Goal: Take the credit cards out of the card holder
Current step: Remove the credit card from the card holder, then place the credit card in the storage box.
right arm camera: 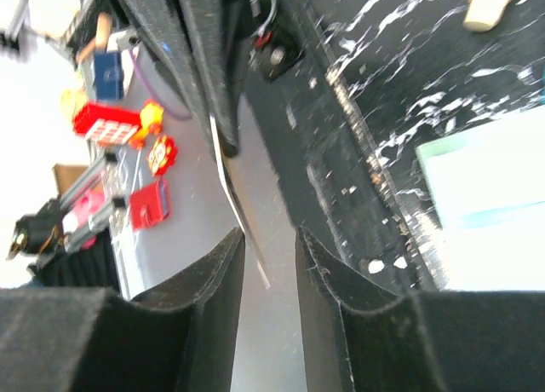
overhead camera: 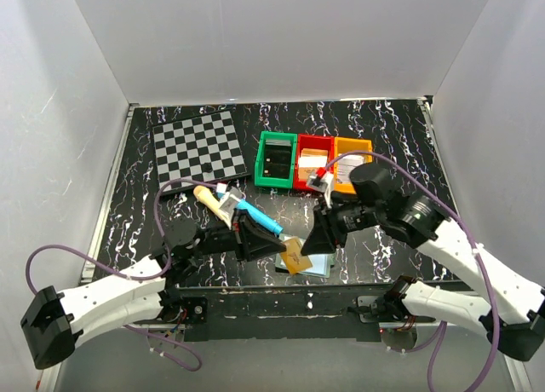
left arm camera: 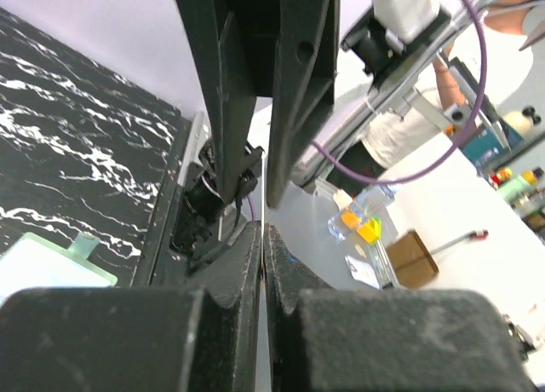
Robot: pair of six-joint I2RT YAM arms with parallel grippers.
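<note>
While the left claw (overhead camera: pixel 272 241) is clenched on one tan credit card (overhead camera: pixel 295 256), the right claw (overhead camera: pixel 318 241) stands parted just beside it, grasping nothing. The card holder (overhead camera: pixel 319 270) lies flat beneath both. The step looks like carrying a card clear. Next, it needs setting down away from the holder.

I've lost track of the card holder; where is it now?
Top view: the holder lies flat near the table's front edge, about centre, just beneath the card gripped by the left end effector.
</note>
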